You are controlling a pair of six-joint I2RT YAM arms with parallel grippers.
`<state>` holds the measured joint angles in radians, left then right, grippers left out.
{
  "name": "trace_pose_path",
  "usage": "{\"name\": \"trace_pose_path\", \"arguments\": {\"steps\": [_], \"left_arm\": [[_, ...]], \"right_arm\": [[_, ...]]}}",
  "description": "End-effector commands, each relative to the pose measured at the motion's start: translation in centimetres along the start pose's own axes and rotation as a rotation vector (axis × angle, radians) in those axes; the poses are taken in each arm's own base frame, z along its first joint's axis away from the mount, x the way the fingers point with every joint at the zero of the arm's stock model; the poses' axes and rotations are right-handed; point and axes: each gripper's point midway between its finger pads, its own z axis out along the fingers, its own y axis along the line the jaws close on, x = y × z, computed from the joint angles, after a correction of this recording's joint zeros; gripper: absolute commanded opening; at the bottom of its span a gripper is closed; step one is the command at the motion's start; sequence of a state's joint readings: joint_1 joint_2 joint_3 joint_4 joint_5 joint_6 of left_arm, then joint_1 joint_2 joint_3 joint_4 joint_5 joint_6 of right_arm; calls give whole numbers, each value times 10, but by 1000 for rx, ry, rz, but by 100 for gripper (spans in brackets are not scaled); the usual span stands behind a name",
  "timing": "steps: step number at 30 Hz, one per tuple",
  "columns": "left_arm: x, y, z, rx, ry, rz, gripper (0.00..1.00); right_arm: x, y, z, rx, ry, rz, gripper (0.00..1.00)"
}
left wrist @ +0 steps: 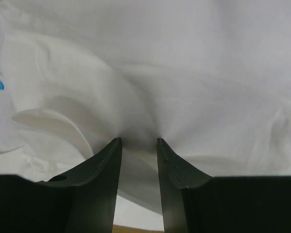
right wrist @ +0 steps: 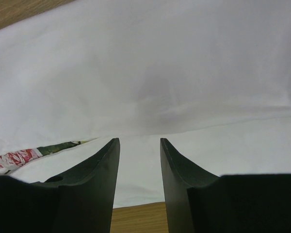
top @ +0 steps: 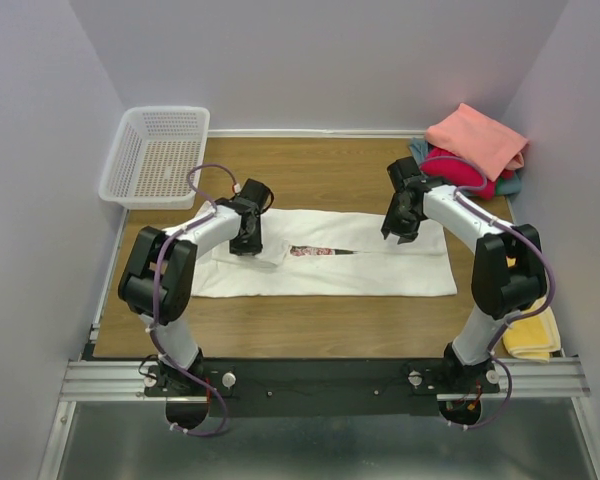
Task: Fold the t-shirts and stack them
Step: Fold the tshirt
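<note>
The large white t-shirt [top: 380,272] lies folded into a long band across the middle of the table, with a slit of its floral print [top: 320,251] showing. My left gripper [top: 248,243] is down on its left end. In the left wrist view the jaws [left wrist: 138,141] stand apart, tips pressed into puckered white cloth [left wrist: 208,73]. My right gripper [top: 398,232] stands open at the right end, its tips [right wrist: 139,141] at the edge of the upper flap [right wrist: 160,63]. Folded salmon-pink [top: 477,138], crimson [top: 462,170] and grey-blue [top: 418,150] shirts are stacked at the back right.
A white mesh basket [top: 155,155] sits at the back left corner. A yellow cloth [top: 533,335] lies on the table's front right corner near the right arm's base. Bare wood [top: 310,175] shows behind the white shirt, and walls close in on three sides.
</note>
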<state>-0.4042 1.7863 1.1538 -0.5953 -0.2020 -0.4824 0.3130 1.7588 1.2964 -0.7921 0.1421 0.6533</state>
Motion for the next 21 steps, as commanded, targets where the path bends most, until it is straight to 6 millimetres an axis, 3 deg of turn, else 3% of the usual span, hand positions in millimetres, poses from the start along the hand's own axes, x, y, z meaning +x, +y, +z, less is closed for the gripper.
{"name": "trace_pose_path", "arguments": {"steps": [1, 9, 14, 18, 21], "left_arm": [[31, 14, -26, 8, 40, -26, 44], [63, 25, -55, 37, 55, -70, 44], [83, 28, -56, 54, 81, -82, 44], [63, 28, -62, 36, 22, -103, 43], [21, 21, -79, 52, -97, -126, 43]], "right_arm": [[-4, 1, 7, 14, -9, -5, 47], [-5, 6, 12, 9, 6, -21, 47], [-7, 6, 15, 13, 5, -23, 47], [-8, 9, 12, 3, 2, -22, 47], [-8, 8, 11, 2, 0, -27, 47]]}}
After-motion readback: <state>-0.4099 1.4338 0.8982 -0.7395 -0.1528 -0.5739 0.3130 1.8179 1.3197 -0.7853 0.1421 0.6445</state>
